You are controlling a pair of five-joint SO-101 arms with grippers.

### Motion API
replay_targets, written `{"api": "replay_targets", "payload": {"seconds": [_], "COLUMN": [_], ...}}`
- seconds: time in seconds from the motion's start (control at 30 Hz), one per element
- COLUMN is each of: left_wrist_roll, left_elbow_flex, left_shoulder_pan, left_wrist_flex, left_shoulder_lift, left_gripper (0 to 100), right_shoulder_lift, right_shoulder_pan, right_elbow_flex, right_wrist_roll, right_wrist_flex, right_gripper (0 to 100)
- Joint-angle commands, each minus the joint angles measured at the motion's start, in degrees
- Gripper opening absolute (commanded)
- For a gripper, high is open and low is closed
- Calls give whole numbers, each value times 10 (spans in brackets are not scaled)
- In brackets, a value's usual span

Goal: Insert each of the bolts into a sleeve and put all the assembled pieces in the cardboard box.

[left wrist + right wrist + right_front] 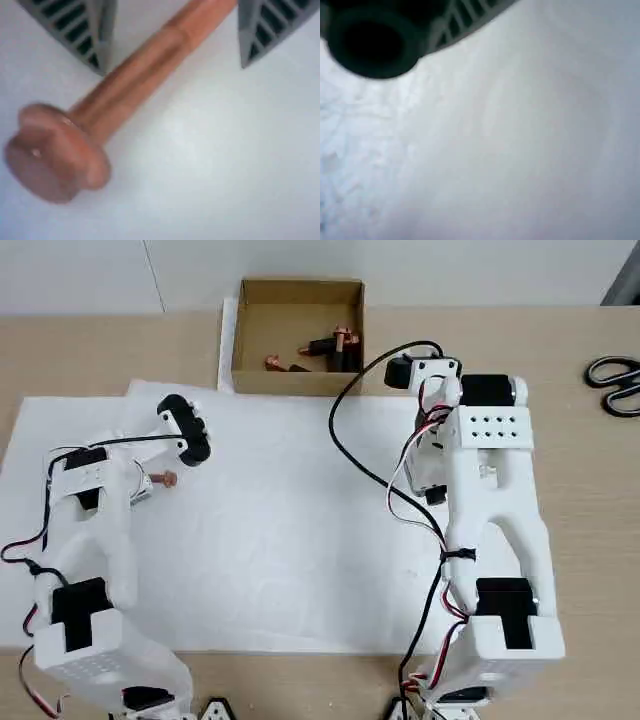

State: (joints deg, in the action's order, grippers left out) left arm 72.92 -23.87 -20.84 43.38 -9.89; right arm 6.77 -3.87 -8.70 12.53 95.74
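The left hand (148, 484) sits low over the white sheet (290, 540) at its own side of the counter (585, 490). It straddles a copper bolt (125, 85). In the left wrist view its ribbed fingers (85, 30) stand on either side of the shaft, wider apart than the shaft is thick, so the hand looks wide and not yet clamped. The bolt runs slantwise between them, with its flanged head out past the tips. From above, that head (168, 479) pokes out towards the middle of the sheet. This placing suits a grip on the shaft that leaves the bolt lying level.

The right hand (433, 488) hangs over the far right part of the sheet, near the cardboard box (300, 383). It appears to hold a black sleeve (370, 42) against its ribbed finger (465, 20), with the open bore facing the wrist camera. Held that way, the sleeve seems ready to receive a bolt.

Several assembled pieces (325, 348), copper and black, already lie in the box. This bolt and sleeve look to be a pair not yet joined.
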Motion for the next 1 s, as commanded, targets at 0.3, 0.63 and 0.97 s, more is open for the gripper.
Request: {"api": "replay_targets", "payload": {"seconds": [0.3,0.63,0.97], "left_wrist_roll": [-24,-25,-25], "left_elbow_flex": [60,90,121], "left_shoulder_pan": [34,48,51], "left_wrist_flex": [-18,-20,-19], "left_shoulder_lift": [-4,-81,-156], "left_gripper": [211,222,149], "right_shoulder_lift": [-34,-34,-34], "right_shoulder_pan": [3,6,6], "right_elbow_flex": [-4,-4,-4], "right_wrist_roll": [1,1,1], "right_wrist_flex": [1,1,1], "right_gripper": [4,4,4]}}
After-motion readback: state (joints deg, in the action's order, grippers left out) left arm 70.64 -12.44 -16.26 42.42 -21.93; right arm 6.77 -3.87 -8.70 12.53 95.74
